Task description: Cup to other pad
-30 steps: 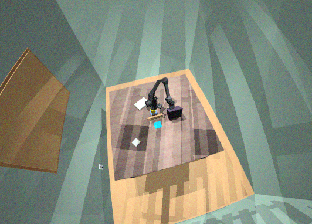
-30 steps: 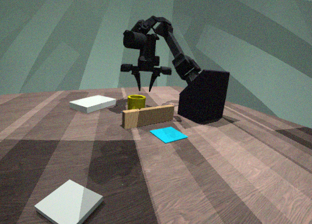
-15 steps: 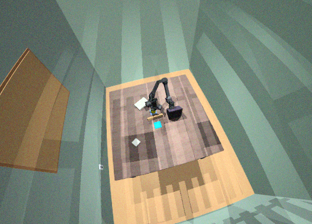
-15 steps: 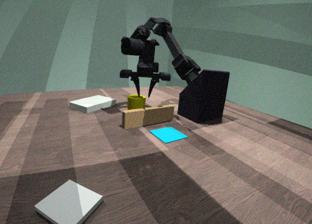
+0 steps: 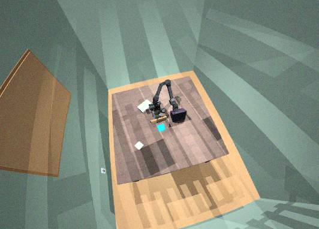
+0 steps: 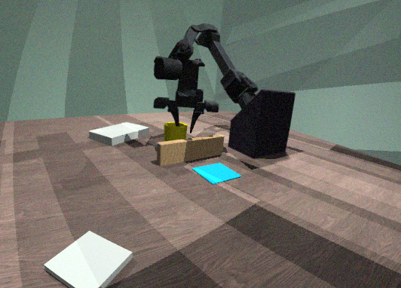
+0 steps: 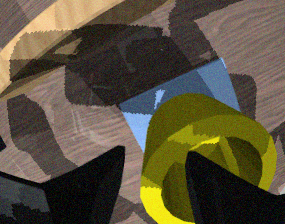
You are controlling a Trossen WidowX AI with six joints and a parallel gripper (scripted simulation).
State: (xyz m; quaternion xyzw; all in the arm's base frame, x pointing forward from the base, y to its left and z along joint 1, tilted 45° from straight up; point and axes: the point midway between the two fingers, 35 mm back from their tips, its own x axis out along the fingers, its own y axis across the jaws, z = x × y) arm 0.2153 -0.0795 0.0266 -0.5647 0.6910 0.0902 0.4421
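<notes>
The yellow cup (image 6: 175, 133) (image 7: 198, 106) stands upright on the blue pad (image 7: 220, 85), behind the low wooden bar. Its inside is in shadow in the wrist view, and no marbles can be made out there. My gripper (image 6: 184, 128) (image 7: 156, 156) points down and is partly open, holding nothing. One fingertip is over the cup's mouth at rim height, and the other is outside the cup, with the near wall between them and a gap around it. The other pad, cyan (image 5: 161, 127) (image 6: 216, 173), lies flat on the opposite side of the bar.
The wooden bar (image 5: 158, 119) (image 6: 171, 154) (image 7: 48, 17) stands between the two pads. A large white block (image 5: 144, 105) (image 6: 117, 133) lies behind and left of the cup. A smaller white slab (image 5: 139, 145) (image 6: 88, 259) lies at the front left. The arm's dark base (image 5: 178, 115) (image 6: 261, 124) is on the right.
</notes>
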